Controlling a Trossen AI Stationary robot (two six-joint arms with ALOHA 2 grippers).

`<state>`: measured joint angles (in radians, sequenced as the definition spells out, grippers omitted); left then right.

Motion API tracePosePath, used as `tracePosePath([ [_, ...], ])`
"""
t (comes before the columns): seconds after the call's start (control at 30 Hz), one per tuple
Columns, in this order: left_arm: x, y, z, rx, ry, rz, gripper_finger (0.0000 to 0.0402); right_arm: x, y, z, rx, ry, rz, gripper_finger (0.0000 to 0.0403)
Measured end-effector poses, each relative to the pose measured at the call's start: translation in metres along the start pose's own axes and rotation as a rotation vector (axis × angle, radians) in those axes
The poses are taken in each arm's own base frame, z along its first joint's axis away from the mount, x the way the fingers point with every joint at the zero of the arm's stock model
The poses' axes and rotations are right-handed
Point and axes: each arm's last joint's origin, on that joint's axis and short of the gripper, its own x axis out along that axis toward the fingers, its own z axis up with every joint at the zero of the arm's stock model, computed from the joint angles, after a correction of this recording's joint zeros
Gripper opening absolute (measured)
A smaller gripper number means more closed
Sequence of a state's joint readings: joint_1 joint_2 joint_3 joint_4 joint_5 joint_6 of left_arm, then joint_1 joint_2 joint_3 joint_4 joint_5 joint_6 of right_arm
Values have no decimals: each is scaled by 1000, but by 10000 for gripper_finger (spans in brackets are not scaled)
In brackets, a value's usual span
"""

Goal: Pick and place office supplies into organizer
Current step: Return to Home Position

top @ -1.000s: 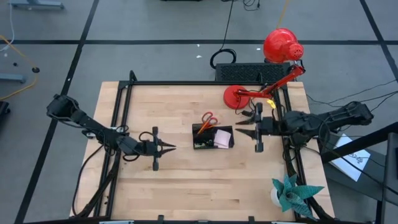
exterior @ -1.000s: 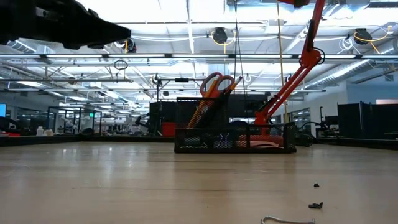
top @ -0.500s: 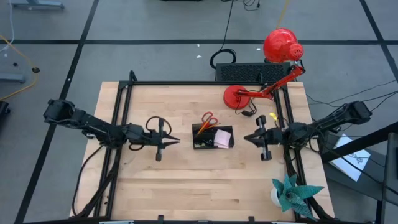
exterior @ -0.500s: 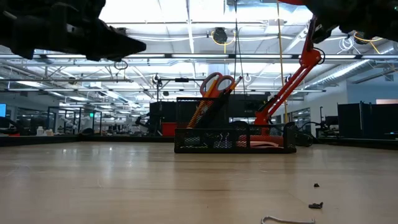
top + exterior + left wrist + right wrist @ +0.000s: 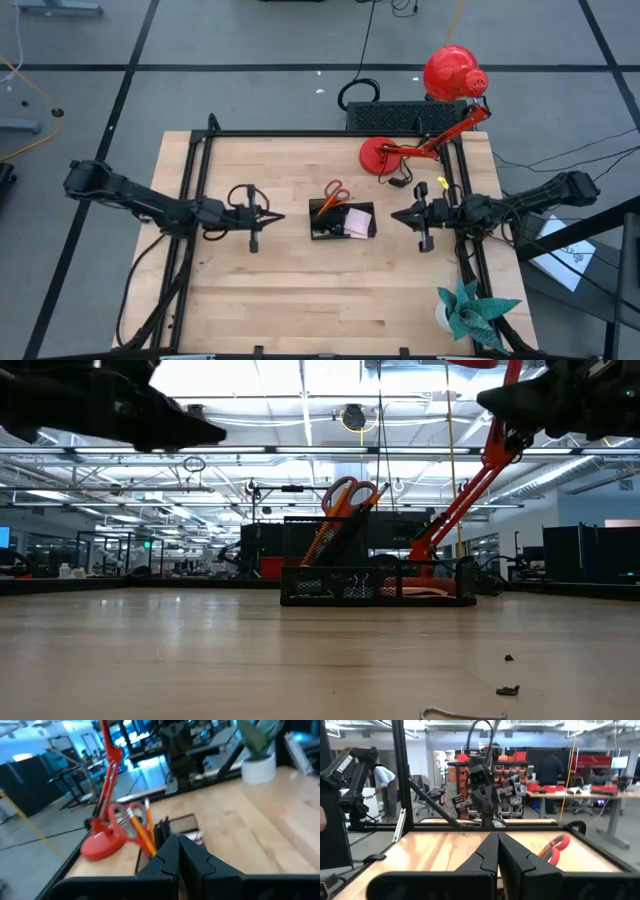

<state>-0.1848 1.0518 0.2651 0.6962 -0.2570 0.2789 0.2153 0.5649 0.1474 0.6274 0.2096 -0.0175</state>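
Observation:
The black organizer (image 5: 342, 220) stands on the middle of the table, also seen in the low view (image 5: 378, 582). Red-handled scissors (image 5: 336, 190) and orange pencils (image 5: 142, 827) stand upright in its tall compartment. A pink sticky-note pad (image 5: 358, 222) lies in its low tray. My left gripper (image 5: 283, 215) hovers shut, level, left of the organizer, pointing at it. My right gripper (image 5: 393, 217) hovers shut, level, right of the organizer, also pointing at it. Both hang well above the tabletop and hold nothing.
A red desk lamp (image 5: 450, 72) rests its base (image 5: 380, 155) at the far right of the table. A black ribbed box (image 5: 385, 115) sits behind the table, and a teal paper plant (image 5: 470, 310) stands at the near right corner. Small dark bits (image 5: 508, 689) lie near the front edge.
My right gripper has come down, drawn back a little toward the table's right edge, and shut with nothing between its fingers. My left gripper has swung toward the table's far edge and stays left of the organizer. The organizer and its contents have not moved.

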Motion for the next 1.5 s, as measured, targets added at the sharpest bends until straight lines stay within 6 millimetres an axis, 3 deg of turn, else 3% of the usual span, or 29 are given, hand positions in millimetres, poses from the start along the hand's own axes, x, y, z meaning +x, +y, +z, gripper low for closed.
tracePosePath([
  [0.2,-35,-4,21,32,-22,55,5,-5,-2,0,30,17,-25,1],
  [0.33,-52,-9,28,52,-63,4,3,-7,-3,-1,20,120,-74,1],
  [0.5,-64,-16,6,106,-97,8,2,-10,2,1,-7,155,6,0],
  [0.7,-80,-6,-5,0,-268,97,2,-15,4,8,-21,97,41,0],
  [1.5,-88,1,-19,-29,-104,135,1,-39,-10,-12,-39,65,-68,0],
])
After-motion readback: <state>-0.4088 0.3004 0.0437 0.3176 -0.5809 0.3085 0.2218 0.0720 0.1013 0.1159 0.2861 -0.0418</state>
